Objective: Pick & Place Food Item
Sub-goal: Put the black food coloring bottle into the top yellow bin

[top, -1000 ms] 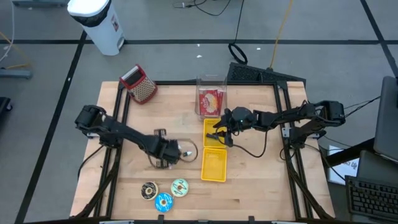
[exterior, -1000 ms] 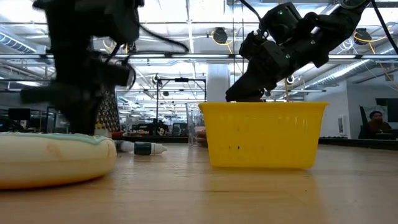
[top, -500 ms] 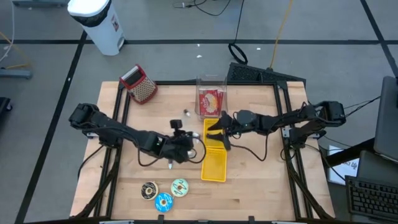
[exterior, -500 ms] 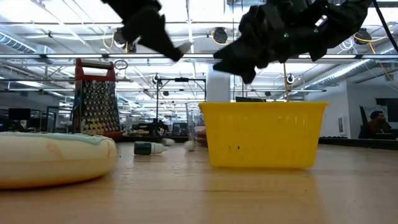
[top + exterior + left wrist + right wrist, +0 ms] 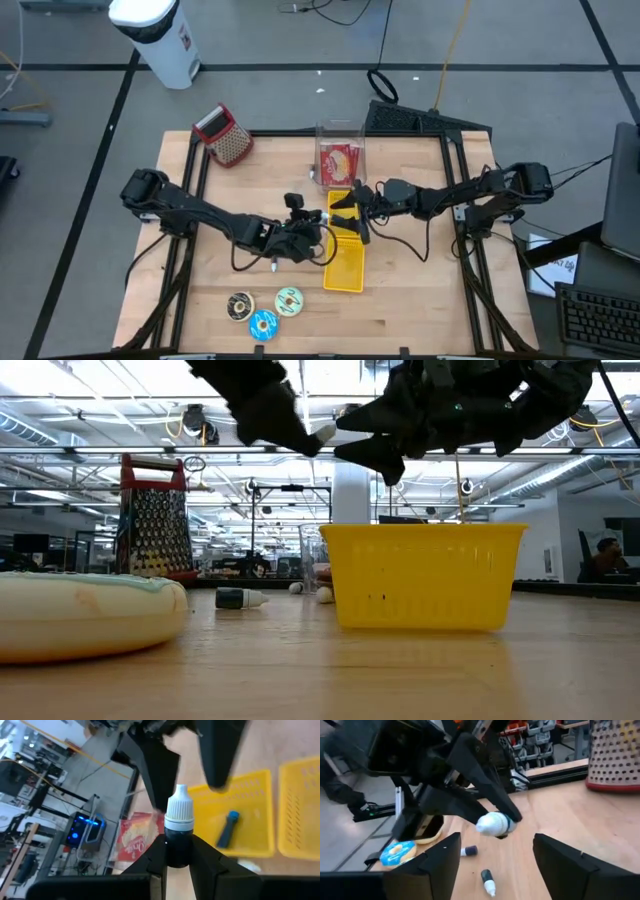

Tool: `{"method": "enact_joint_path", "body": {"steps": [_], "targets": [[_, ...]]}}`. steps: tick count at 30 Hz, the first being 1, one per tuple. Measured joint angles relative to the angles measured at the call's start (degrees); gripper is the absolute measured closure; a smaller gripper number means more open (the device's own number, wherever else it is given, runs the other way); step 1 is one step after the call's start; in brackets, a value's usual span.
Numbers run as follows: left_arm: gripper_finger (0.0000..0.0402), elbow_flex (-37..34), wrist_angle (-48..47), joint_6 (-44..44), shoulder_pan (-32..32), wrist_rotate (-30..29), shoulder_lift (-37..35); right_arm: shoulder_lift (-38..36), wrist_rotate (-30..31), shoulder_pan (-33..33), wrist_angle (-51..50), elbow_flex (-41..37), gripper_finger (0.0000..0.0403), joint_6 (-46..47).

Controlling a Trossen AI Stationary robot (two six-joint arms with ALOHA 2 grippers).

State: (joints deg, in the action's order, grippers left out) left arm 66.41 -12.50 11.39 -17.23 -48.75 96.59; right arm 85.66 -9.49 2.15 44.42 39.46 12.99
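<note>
From above, the left claw (image 5: 308,232) sits mid-tabletop (image 5: 400,310), pinching a small dark dropper bottle (image 5: 318,218) with a white cap, right next to the right claw (image 5: 345,212), which hangs over the far yellow basket (image 5: 341,203). The two claws are very close here, so a collision looks like the main risk if either advances carelessly. Three donuts (image 5: 263,313) lie near the front edge, close together.

The low view shows what the overhead one cannot: both claws hang well above the tabletop, so a bottle let go early would likely drop and bounce. A second small bottle (image 5: 240,598) lies on the wood well away from a grater (image 5: 156,516).

The left wrist view alone makes the grip plain: the bottle (image 5: 176,837) stands upright between the two dark fingers (image 5: 153,862), held low on its body, where it could tilt or slip. Beyond it a blue marker-like item (image 5: 228,827) lies in the basket.

The right wrist view shows its own fingers (image 5: 570,865) spread wide with nothing between them, facing the bottle's white cap (image 5: 493,824); closing off-centre might knock it loose.
</note>
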Motion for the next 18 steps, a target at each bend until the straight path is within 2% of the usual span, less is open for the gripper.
{"method": "enact_joint_path", "body": {"steps": [3, 9, 18], "targets": [[0.0347, -0.2, 0.3, 0.5, 0.1, -1.0, 0.6, 1.8, 3.2, -0.5, 1.7, 0.4, 0.0155, 0.0], [0.0346, -0.1, 1.0, 0.3, 0.5, -1.0, 1.4, 2.5, 3.8, -0.5, 2.3, 1.1, 0.0158, 3.4], [0.0344, -0.2, 2.7, 2.3, 0.8, -0.4, 1.8, 2.5, 5.0, -0.3, 1.2, 1.1, 0.0202, 5.0]]}}
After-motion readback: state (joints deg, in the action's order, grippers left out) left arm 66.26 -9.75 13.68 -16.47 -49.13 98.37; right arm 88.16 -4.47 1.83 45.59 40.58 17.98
